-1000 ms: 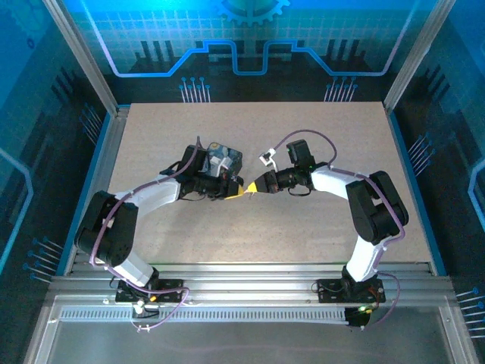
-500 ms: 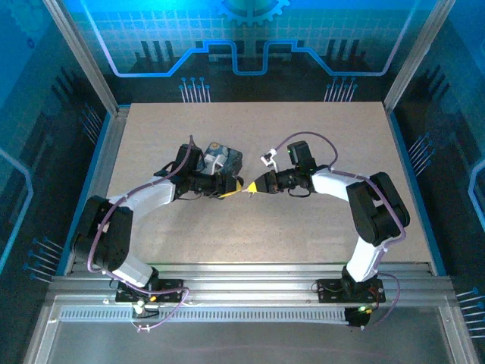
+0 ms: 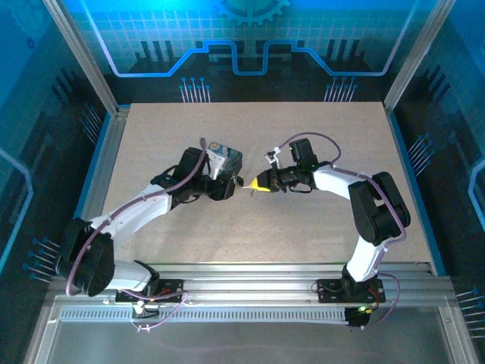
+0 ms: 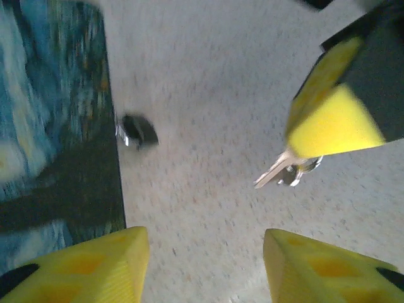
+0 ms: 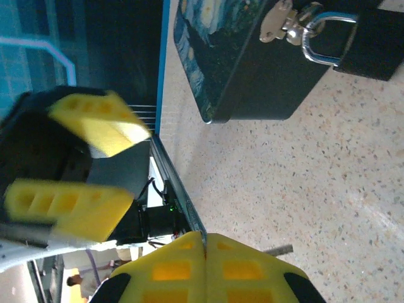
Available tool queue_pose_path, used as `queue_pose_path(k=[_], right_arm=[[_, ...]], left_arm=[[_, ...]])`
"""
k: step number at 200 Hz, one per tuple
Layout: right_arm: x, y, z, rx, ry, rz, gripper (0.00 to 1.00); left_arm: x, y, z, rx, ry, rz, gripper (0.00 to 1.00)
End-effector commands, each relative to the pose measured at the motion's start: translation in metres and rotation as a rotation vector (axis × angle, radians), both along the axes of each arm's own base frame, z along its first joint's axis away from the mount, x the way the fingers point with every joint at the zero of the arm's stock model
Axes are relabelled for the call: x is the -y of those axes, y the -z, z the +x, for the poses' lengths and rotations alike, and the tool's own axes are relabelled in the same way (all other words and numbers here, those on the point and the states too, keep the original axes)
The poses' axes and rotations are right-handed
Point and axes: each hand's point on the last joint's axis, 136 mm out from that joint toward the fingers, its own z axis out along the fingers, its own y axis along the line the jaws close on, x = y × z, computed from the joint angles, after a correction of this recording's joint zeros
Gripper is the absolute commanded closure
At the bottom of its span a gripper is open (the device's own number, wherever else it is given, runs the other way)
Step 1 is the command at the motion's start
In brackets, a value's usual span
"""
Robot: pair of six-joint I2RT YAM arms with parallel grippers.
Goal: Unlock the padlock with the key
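I am pinching the key with my right fingers, left fingers sitting apart, upper-left padlock not unlocked yet.

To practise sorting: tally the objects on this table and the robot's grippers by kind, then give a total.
Tin box: 1
Padlock: 1
Key: 1
Grippers: 2 (left gripper, right gripper)
Total: 5
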Motion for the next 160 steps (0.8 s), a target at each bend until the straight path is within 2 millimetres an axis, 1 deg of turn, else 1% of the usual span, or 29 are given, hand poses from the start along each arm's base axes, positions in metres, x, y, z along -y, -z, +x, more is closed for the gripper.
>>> queue_pose_path(k=[1,22,34,55,78,85,105,139,160], right_arm=[[0.008,-0.015,0.001,-0.081,0.056,-0.033,1.00],[0.010,-0.025,0.000,-0.098,0.073,-0.044,1.00],[0.013,-0.030,0.001,-0.106,0.087,-0.048,1.00],[0.017,-0.035,-0.001,-0.105,0.090,-0.075,1.00],[0.014,-0.041,-0.006,-0.131,0.081,-0.054,1.00],[0.014,-0.041,-0.007,-0.139,0.078,-0.055,1.00],[0.014,-0.040,-0.010,-0.158,0.079,-0.071,1.00],[0.005,-0.043,-0.014,-0.170,0.062,-0.062,1.00],[0.000,-0.041,-0.016,-0.171,0.055,-0.067,1.00]], left_arm=[[0.004,-0.019,0.009,0.370,0.164,0.254,0.46],[0.018,-0.016,0.000,0.504,0.323,0.304,0.47],[0.023,-0.013,-0.005,0.588,0.394,0.321,0.47],[0.020,-0.009,0.000,0.645,0.406,0.380,0.48],[0.024,-0.003,0.000,0.714,0.444,0.427,0.48],[0.026,-0.006,0.002,0.750,0.435,0.429,0.48],[0.030,-0.008,0.006,0.782,0.417,0.417,0.49],[0.038,-0.004,0.009,0.812,0.434,0.448,0.51],[0.043,-0.004,0.011,0.817,0.435,0.448,0.51]])
